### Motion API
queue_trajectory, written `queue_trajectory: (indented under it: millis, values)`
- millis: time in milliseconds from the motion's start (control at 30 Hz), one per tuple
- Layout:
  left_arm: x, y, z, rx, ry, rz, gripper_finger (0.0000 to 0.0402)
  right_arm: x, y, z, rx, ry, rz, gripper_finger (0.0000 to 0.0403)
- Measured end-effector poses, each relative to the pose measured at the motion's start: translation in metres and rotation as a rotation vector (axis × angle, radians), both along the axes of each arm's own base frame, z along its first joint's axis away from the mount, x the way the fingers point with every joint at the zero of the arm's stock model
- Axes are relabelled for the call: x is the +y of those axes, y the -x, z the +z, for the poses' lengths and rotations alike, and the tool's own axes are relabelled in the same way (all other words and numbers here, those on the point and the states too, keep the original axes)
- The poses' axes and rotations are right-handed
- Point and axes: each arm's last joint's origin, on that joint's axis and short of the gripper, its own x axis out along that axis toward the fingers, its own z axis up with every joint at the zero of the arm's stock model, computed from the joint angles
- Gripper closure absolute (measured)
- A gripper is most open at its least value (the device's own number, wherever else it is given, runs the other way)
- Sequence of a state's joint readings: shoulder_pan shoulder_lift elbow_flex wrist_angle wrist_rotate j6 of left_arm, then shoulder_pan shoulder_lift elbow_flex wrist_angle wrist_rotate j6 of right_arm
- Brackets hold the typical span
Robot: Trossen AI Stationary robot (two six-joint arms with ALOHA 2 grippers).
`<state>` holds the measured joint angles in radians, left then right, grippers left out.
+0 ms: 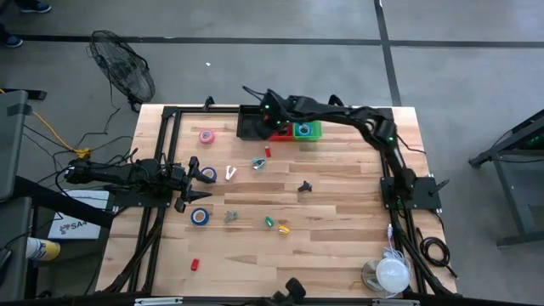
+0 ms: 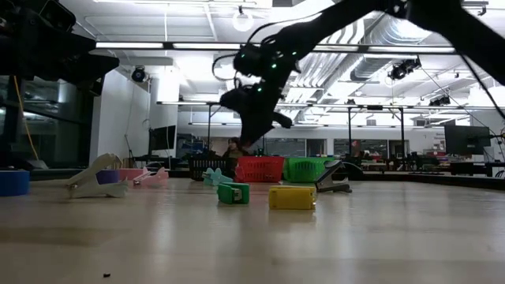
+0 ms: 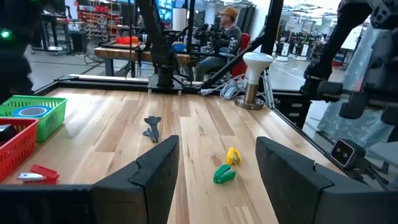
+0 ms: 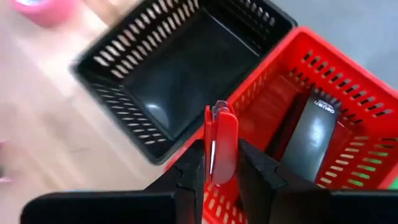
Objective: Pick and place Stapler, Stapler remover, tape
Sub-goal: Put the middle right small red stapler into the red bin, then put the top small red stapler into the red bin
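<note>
The table has small things all over it. Three baskets sit at the far edge: black basket, red basket, green basket. The right gripper pinches a red stapler above the red basket's edge, where a dark stapler lies. The left gripper waits wide open beside blue tape.

Probably a workshop: exposed ceiling ducts (benches behind).

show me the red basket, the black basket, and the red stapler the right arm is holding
red basket (image 4: 348,93), right wrist view, far rim
black basket (image 4: 180,87), right wrist view, floor
red stapler, right wrist view, body between the right end effector's fingers
</note>
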<state>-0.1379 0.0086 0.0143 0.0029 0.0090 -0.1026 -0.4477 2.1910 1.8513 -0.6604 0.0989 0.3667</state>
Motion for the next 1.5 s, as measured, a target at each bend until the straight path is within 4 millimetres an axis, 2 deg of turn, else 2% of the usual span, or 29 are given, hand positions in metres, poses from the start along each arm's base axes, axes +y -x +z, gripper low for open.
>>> queue_trajectory:
  millis: [233, 500, 633, 900, 1067, 1200, 1300, 1500]
  values:
    - [0.000, 0.000, 0.000, 0.000, 0.000, 0.000, 0.0191, -0.007, -0.011, -0.022, 0.115, -0.018, -0.058, 0.0341]
    - [0.000, 0.000, 0.000, 0.000, 0.000, 0.000, 0.0191, -0.010, -0.008, -0.026, 0.149, -0.021, -0.064, 0.0337]
    - [0.000, 0.000, 0.000, 0.000, 0.000, 0.000, 0.0191, -0.010, -0.007, -0.026, 0.163, -0.006, -0.064, 0.0314]
    - [0.000, 0.000, 0.000, 0.000, 0.000, 0.000, 0.0191, -0.009, -0.007, -0.026, 0.179, 0.015, -0.070, 0.0240]
    - [0.000, 0.000, 0.000, 0.000, 0.000, 0.000, 0.0191, -0.005, -0.006, -0.017, 0.180, 0.044, -0.095, 0.0221]
    - [0.000, 0.000, 0.000, 0.000, 0.000, 0.000, 0.0191, 0.006, -0.007, 0.001, 0.157, 0.102, -0.131, 0.0220]
    - [0.000, 0.000, 0.000, 0.000, 0.000, 0.000, 0.0191, 0.021, -0.011, 0.008, 0.154, 0.134, -0.138, 0.0219]
    - [0.000, 0.000, 0.000, 0.000, 0.000, 0.000, 0.0191, 0.072, -0.026, 0.009, 0.172, 0.230, -0.136, 0.0219]
